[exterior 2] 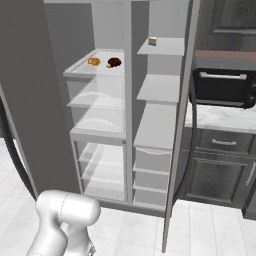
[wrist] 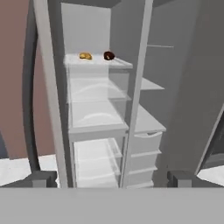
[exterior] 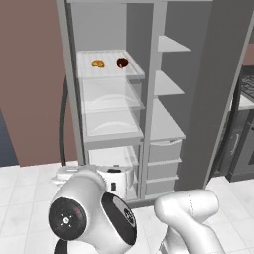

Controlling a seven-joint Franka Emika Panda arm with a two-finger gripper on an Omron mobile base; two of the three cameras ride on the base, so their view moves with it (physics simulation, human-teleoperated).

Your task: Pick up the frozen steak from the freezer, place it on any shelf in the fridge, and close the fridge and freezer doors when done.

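Small rounded dark reddish-brown frozen steak (wrist: 109,55) sits on the wide compartment's ribbed translucent top shelf (wrist: 118,64), near its right edge | jaws (wrist: 112,178) apart, empty, well below, facing it

I see both doors swung wide, so the front stands open. On the top shelf (exterior: 111,73), the golden lump (exterior: 98,63) sits near the frozen steak (exterior: 122,62), with bare shelf around both.
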